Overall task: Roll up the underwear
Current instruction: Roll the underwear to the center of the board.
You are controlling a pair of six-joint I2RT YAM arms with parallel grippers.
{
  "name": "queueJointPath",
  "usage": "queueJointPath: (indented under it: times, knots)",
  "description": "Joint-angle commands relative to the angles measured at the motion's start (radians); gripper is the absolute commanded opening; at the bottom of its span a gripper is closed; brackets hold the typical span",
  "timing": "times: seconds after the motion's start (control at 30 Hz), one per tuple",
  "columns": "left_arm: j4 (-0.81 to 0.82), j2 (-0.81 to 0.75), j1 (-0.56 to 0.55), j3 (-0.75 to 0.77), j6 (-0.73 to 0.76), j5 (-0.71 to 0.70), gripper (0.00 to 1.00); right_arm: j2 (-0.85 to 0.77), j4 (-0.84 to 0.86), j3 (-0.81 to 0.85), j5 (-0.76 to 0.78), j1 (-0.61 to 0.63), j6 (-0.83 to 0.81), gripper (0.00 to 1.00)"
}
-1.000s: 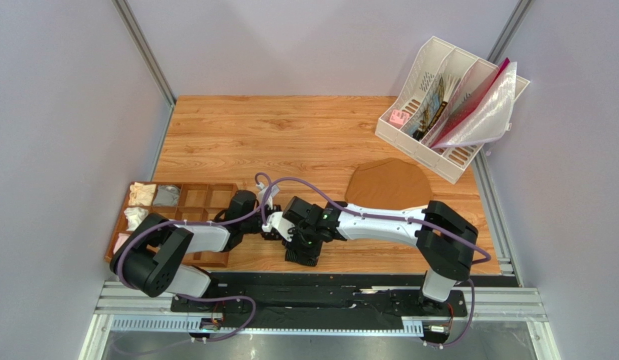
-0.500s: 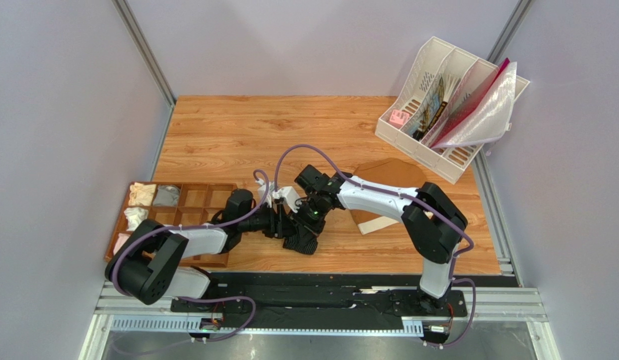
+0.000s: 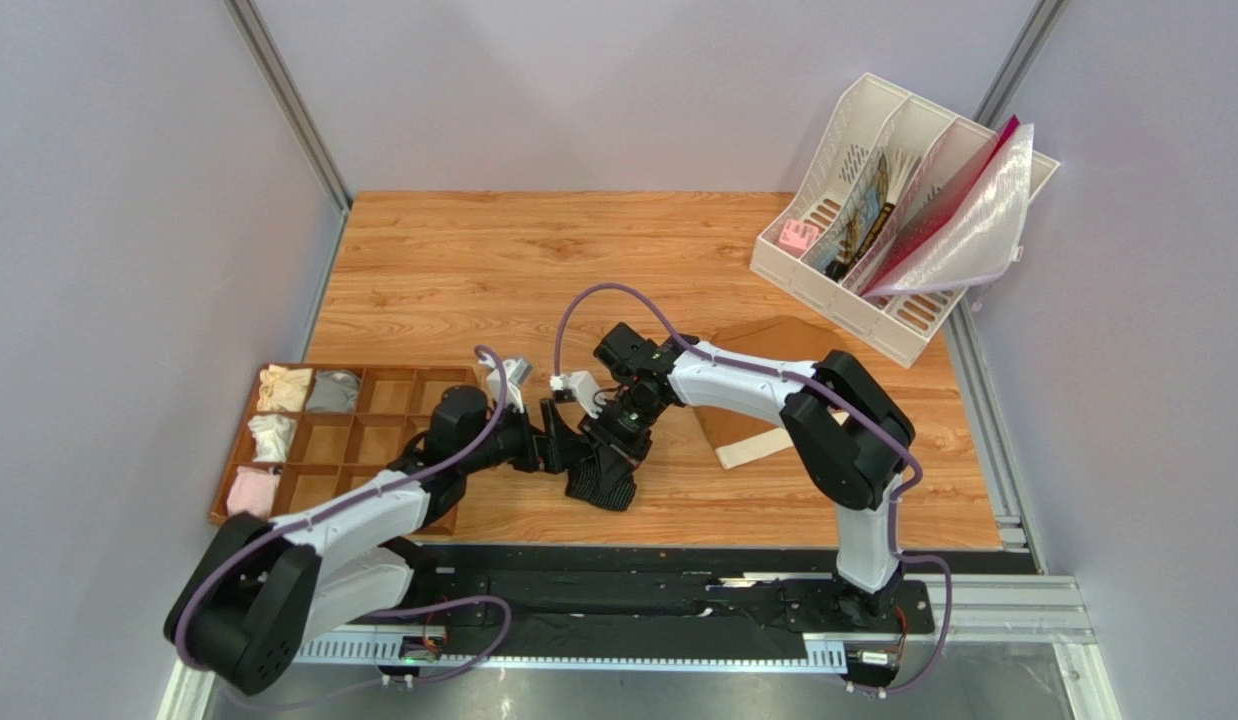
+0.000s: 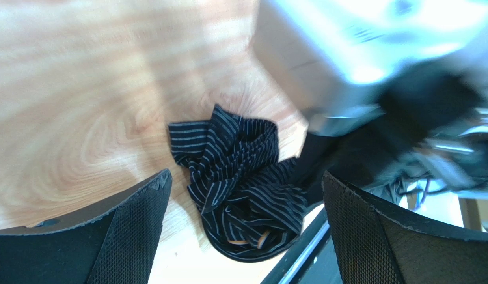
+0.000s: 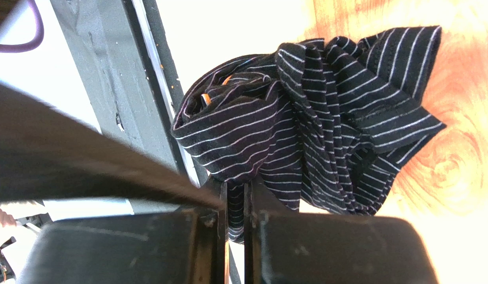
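Room: plain pale lilac walls (image 3: 129,225) on three sides, with grey metal posts (image 3: 287,105) in the far corners.
Table (image 3: 475,270): light wood-grain top, black rail (image 3: 655,578) along the near edge.
White file rack (image 3: 881,210) in the far right corner, holding papers and a clear sleeve.
Brown compartment tray (image 3: 392,398) at near left, with pale rolled items in its left cells.
Brown briefs (image 3: 783,342) with a cream waistband lie flat right of centre. The right arm (image 3: 760,383) crosses over them in the top view.

Underwear (image 3: 600,480) (image 4: 228,148) (image 5: 323,106): on the table at centre, close to the near edge, between the two grippers.
It's a crumpled lump, not rolled. In the top view the long axis runs roughly far-to-near, far end up at the right gripper, near end toward the rail. In the left wrist view it runs diagonally, upper-left to lower-right.
Fabric is black with fine pale stripes and soft bunched folds, plus a small orange fleck in one fold. Can't make out the waistband.

Right gripper (image 3: 622,432) (image 5: 236,207): jaws closed on a fold of the underwear.
Left gripper (image 3: 558,447) (image 4: 246,176): jaws wide apart, one on either side of the lump, clear of the fabric.
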Motion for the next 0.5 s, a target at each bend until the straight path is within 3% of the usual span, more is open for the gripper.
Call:
queueJointPath:
  times: [0.0,0.27,0.47]
  knots:
    - [-0.078,-0.129,0.001,-0.029,-0.009,-0.111,1.00,0.039,0.008,0.028,0.038,-0.005,-0.026,0.00]
    - [-0.072,-0.363,0.012,-0.135,0.025,-0.079,0.98,0.087,-0.017,0.073,0.021,-0.019,-0.025,0.00]
    - [-0.041,-0.316,0.012,-0.145,0.054,-0.075,0.96,0.130,-0.045,0.116,-0.002,-0.033,-0.031,0.00]
